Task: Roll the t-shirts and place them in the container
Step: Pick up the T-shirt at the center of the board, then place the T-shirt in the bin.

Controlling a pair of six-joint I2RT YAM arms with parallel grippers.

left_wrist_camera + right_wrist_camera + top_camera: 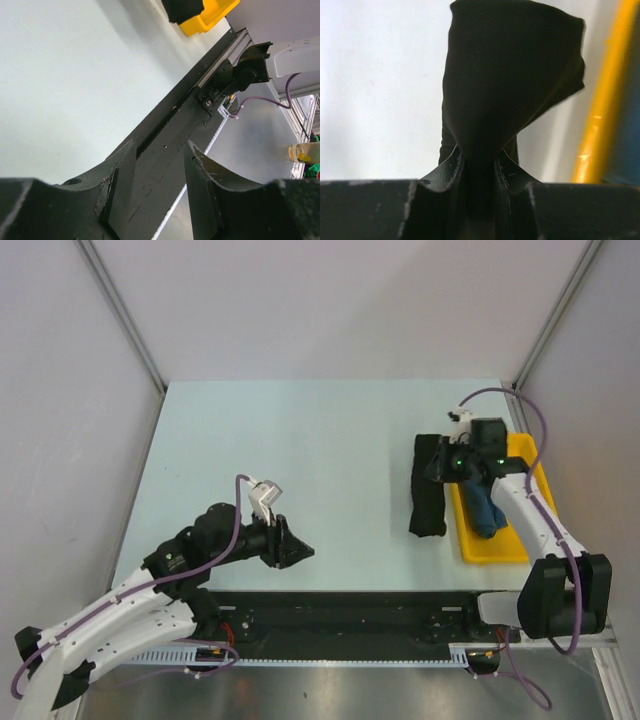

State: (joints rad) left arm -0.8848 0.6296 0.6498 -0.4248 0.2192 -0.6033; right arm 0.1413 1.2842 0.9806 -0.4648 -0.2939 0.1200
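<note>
The black t-shirt point(430, 492) is a long rolled bundle held up just left of the yellow tray point(492, 545) at the right of the table. My right gripper point(440, 466) is shut on it; in the right wrist view the black cloth point(512, 75) bunches between my jaws. The teal-blue t-shirt point(484, 512) lies rolled inside the tray, partly hidden by my right arm. My left gripper point(300, 552) is open and empty near the table's front edge, left of middle. In the left wrist view its gripper point(161, 150) has only the black front rail between its jaws.
The yellow tray also shows in the left wrist view point(210, 17) and as a blurred edge in the right wrist view point(600, 115). The black rail point(340, 612) runs along the near edge. White walls point(330, 300) enclose the table's back and sides.
</note>
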